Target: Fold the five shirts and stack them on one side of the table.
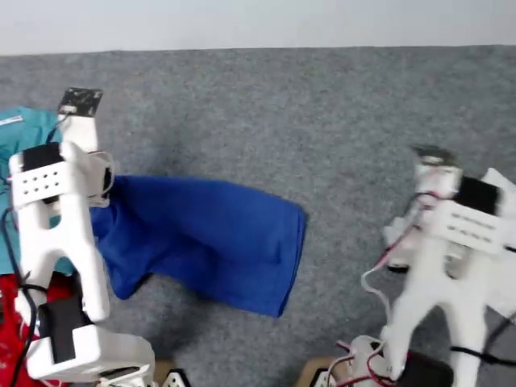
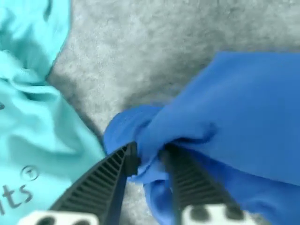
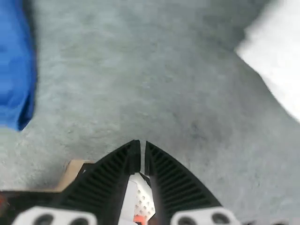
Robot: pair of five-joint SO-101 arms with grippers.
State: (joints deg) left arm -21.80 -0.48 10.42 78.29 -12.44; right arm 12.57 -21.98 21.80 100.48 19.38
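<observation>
A blue shirt (image 1: 211,236) lies bunched across the grey table, left of centre. My left gripper (image 2: 149,154) is shut on a bunched edge of this blue shirt (image 2: 225,117), at its left end beside the teal shirt (image 2: 33,112). The teal shirt (image 1: 20,133) lies at the table's left edge, partly under the left arm (image 1: 60,226). A red shirt (image 1: 10,322) shows at the lower left corner. A white shirt (image 1: 504,189) lies at the right edge behind the right arm. My right gripper (image 3: 142,147) hangs shut and empty over bare table, the blue shirt (image 3: 14,70) farther off.
Grey felt-like table surface (image 1: 322,121) is free between the blue shirt and the right arm (image 1: 443,242). The arm bases and cables (image 1: 371,355) sit at the near edge. A white wall borders the far edge.
</observation>
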